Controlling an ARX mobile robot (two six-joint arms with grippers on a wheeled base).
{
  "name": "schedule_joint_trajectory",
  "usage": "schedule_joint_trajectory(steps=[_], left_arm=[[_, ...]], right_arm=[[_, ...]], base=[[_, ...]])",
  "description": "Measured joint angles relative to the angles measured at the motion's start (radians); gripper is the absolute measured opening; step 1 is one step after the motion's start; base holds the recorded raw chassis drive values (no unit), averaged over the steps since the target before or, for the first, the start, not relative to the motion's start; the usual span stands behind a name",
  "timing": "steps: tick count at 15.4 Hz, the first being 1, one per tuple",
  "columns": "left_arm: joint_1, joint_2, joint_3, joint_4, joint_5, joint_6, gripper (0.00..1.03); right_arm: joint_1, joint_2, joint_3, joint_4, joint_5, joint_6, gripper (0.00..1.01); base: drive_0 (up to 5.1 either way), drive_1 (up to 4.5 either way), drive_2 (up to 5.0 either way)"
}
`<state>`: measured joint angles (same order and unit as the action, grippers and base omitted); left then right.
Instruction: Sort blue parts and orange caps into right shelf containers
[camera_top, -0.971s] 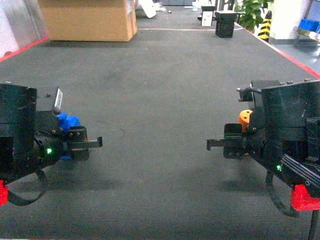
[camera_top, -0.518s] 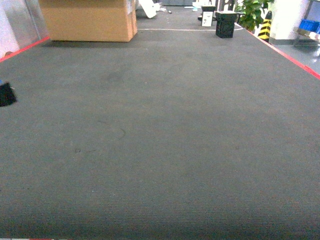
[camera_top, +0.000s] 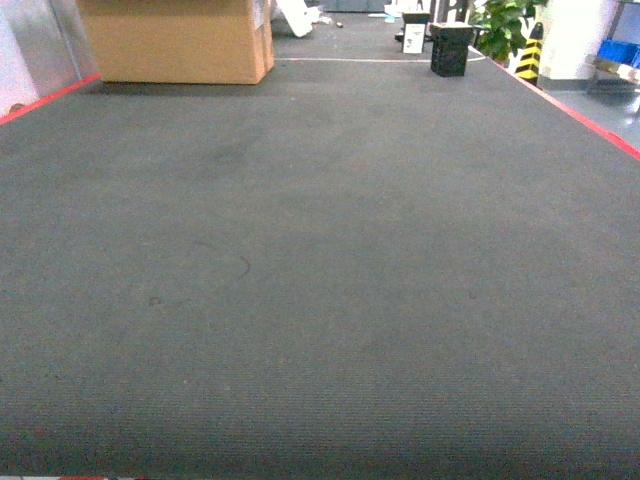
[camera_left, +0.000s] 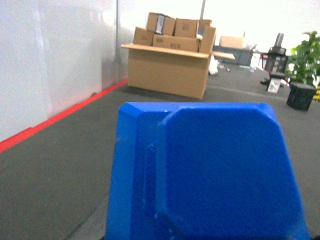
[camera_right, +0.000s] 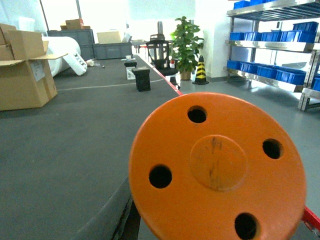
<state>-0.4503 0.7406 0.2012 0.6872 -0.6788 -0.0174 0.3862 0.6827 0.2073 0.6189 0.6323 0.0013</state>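
Note:
A blue part (camera_left: 210, 175) with a chamfered, stepped face fills the lower left wrist view close to the lens, held up above the dark floor; it hides my left gripper's fingers. An orange cap (camera_right: 217, 167), a round disc with several holes, likewise fills the right wrist view and covers my right gripper's fingers. The right shelf containers (camera_right: 287, 75) are blue crates on a metal rack far off at the right. Neither gripper shows in the head view.
Dark carpet (camera_top: 320, 280) with red border lines stretches ahead. An open cardboard box (camera_top: 175, 40) stands at the far left by a white wall (camera_left: 60, 60). A black bin (camera_top: 450, 48), a potted plant (camera_right: 186, 45) and a striped cone (camera_right: 201, 70) stand at the far right.
A second ago both arms stood in the head view's lower corners with the blue part and orange cap. They have since swung out of that view, the left one leaving last.

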Motion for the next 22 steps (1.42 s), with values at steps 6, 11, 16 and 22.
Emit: schedule_joint_trajectory(steps=[6,11,16,22], left_arm=[[0.113,-0.135,-0.008,-0.269,0.283,0.003,0.43],[0.28,-0.309,-0.112,-0.356,0.502,0.003,0.43],[0.439,-0.42,-0.153,-0.428,0.669,0.005,0.43],[0.449,-0.546,-0.191,-0.491,0.679,0.007,0.43]], right_arm=[[-0.126,-0.13,-0.012,-0.26,-0.322,0.001,0.44],[-0.254,-0.28,-0.112,-0.314,-0.494,0.001,0.44],[-0.393,-0.38,-0.155,-0.377,-0.632,0.001,0.44],[-0.386,-0.497,-0.195,-0.434,-0.632,0.002,0.44]], base=[[0.0,0.0,0.0],[0.0,0.0,0.0],[0.0,0.0,0.0],[0.0,0.0,0.0]])
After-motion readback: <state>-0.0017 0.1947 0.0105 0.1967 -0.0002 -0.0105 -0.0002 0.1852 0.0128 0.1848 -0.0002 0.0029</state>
